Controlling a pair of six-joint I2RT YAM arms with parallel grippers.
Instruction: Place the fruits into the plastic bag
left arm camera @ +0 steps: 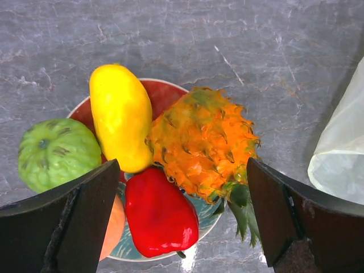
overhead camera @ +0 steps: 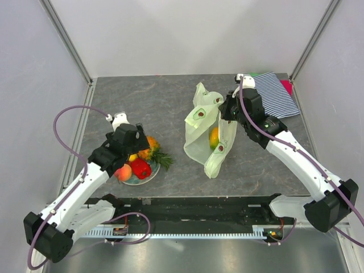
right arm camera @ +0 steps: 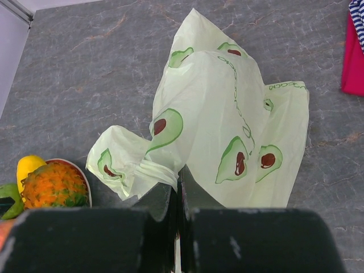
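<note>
The fruits (overhead camera: 139, 166) lie heaped on a red plate (left arm camera: 168, 96) at the left of the surface (overhead camera: 142, 96). They are an orange pineapple (left arm camera: 202, 142), a yellow fruit (left arm camera: 120, 116), a green fruit (left arm camera: 54, 152), a red pepper piece (left arm camera: 159, 213) and a peach (overhead camera: 123, 172) at the plate's near edge. One more, an orange-green mango (overhead camera: 214, 138), shows through the open mouth of the plastic bag (right arm camera: 227, 114), which stands well apart to the right, so we judge the task begun but mostly undone. We read the step in hand as picking the next fruit. The left end effector (left arm camera: 182, 162) hangs directly over the plate with its jaws spread wide and nothing held. One finger is beside the green fruit and the other past the pineapple's leaves, with the pepper and pineapple in the gap below. The next move calls for settling on one fruit, lowering around it without shoving its neighbours off the plate, and closing. The right end effector (right arm camera: 177, 185) is pinched shut on a gathered fold of the bag and holds it up. We cannot tell from these views how wide the bag's mouth stands.
</note>
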